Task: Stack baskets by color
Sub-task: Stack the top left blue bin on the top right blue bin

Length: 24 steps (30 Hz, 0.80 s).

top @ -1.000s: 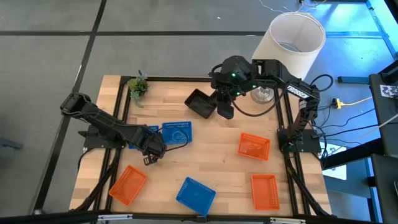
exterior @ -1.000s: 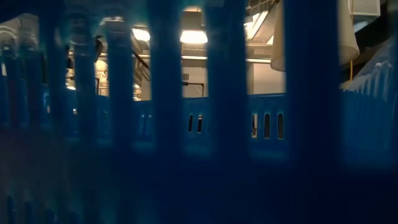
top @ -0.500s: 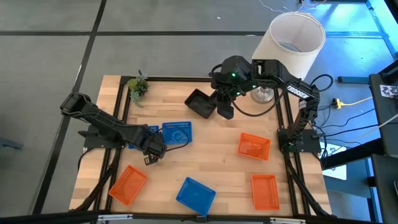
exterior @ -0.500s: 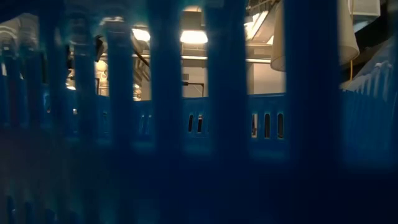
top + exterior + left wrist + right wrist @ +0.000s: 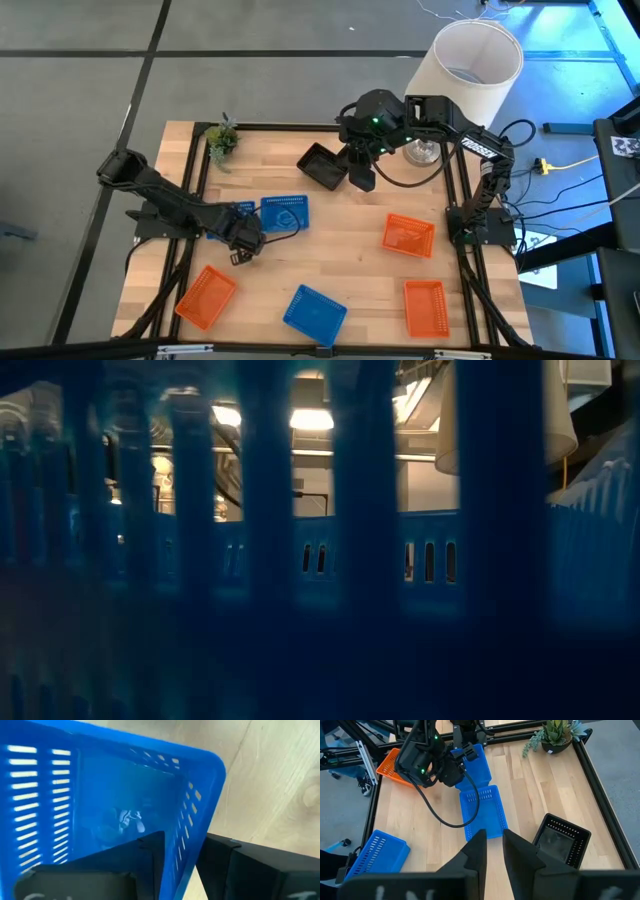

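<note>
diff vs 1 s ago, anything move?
Barely. The left gripper has shifted very slightly at the blue basket, one finger inside its wall and one outside. The right gripper still hangs beside the black basket. The other blue and orange baskets lie unchanged.

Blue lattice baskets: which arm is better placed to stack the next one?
Left. The left gripper already has its fingers either side of one blue plastic lattice basket's wall, beside another blue basket. The right gripper hangs by the black lattice basket.
</note>
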Available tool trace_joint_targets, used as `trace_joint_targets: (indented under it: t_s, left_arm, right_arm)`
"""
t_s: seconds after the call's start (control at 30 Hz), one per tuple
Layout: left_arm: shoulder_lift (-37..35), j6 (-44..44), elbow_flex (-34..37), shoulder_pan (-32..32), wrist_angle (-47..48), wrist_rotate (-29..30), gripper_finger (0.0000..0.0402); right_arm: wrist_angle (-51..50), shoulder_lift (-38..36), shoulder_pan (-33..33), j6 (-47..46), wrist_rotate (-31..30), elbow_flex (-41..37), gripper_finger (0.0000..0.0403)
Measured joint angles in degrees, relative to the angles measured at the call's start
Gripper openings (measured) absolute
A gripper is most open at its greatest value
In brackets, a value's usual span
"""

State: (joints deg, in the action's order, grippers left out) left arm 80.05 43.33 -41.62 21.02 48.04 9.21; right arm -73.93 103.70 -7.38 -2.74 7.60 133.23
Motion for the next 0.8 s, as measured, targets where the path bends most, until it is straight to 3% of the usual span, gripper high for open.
trace_joint_targets:
  t_s: [0.23, 0.53, 0.8]
  left_arm:
    - [-0.07, 0.02, -0.91, -1.85, 0.70, -2.36, 0.0008]
    - [-1.03, -1.31, -14.14, -3.43, 12.21, 0.26, 0.0000]
    - [0.38, -13.33, -26.94, -7.60, 11.93, 3.80, 0.0000]
  right_arm:
    - [0.31, 0.00, 0.01, 0.24, -0.73, 0.00, 0.0062]
    - [-1.06, -2.43, -0.02, 0.44, -6.47, -0.02, 0.0062]
    - [-4.26, -4.16, 0.00, 2.50, -6.49, 0.00, 0.0062]
